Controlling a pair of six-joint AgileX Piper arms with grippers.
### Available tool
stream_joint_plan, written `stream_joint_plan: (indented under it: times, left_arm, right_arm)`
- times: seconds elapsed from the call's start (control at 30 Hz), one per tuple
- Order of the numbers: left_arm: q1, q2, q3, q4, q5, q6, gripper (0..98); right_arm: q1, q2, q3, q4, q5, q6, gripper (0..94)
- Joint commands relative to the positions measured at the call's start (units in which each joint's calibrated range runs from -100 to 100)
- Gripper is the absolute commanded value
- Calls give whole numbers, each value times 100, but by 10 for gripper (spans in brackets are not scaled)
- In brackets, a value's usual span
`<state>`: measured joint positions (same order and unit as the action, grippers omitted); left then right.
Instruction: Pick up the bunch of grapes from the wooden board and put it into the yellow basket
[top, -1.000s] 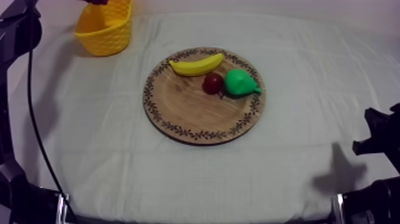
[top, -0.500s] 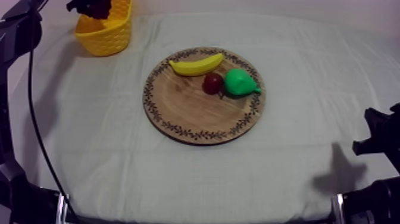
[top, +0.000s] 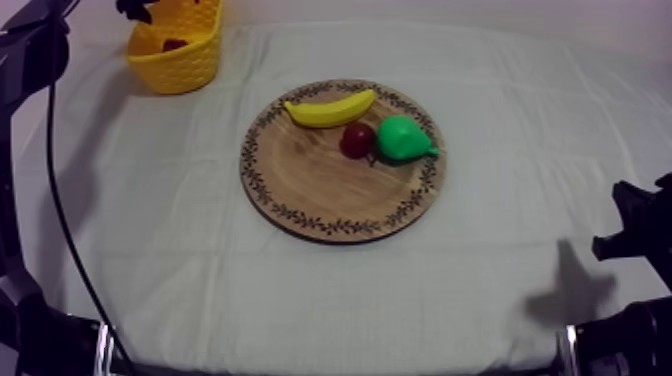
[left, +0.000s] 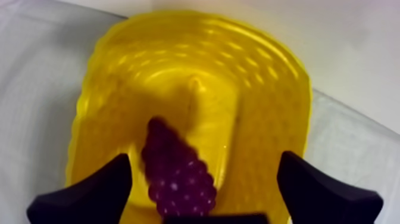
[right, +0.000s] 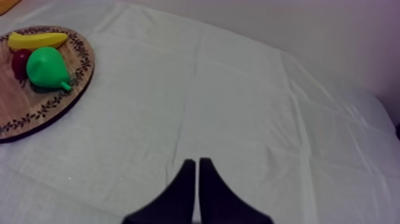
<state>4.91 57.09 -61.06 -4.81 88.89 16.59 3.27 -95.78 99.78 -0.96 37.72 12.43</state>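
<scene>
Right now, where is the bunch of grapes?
In the left wrist view the bunch of grapes lies inside the yellow basket, under my open left gripper; the basket stands at the far left of the table, away from the wooden board.

Worktop (top: 520, 230) under grey-white cloth, faintly creased. Yellow basket (left: 196, 65) stands on it straight below left claw (left: 203, 159). Round wooden board (right: 30, 110) lies flat on the cloth, ahead of right claw (right: 197, 162) and well apart from it.
</scene>
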Motion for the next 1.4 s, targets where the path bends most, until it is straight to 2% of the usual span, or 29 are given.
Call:
stream_joint_plan:
  times: [0.0, 0.1, 0.27, 0.63, 0.73, 0.93, 1.17, 1.37]
  left_arm:
    - [7, -9, 16, 2, -12, -3, 949]
    - [22, -90, 175, 7, -59, 3, 928]
    - [43, -595, 1143, 12, -406, 56, 774]
    - [137, -2474, 3898, -25, -1382, 30, 169]
    - [171, -3167, 4733, -44, -1650, 4, 60]
    - [181, -4733, 6418, -100, -2028, 20, 8]
    - [190, -6599, 8358, -51, -2511, -350, 1]
    - [307, -8029, 10169, 45, -3238, -710, 0]
  right_arm:
    - [3, 2, -1, 0, 2, 0, 3]
    - [3, 2, -1, 0, 2, 0, 3]
    - [3, 2, -1, 0, 2, 0, 3]
    - [3, 2, -1, 0, 2, 0, 3]
    - [3, 2, -1, 0, 2, 0, 3]
    - [3, 2, -1, 0, 2, 0, 3]
    - [3, 2, -1, 0, 2, 0, 3]
    - [3, 2, -1, 0, 2, -1, 3]
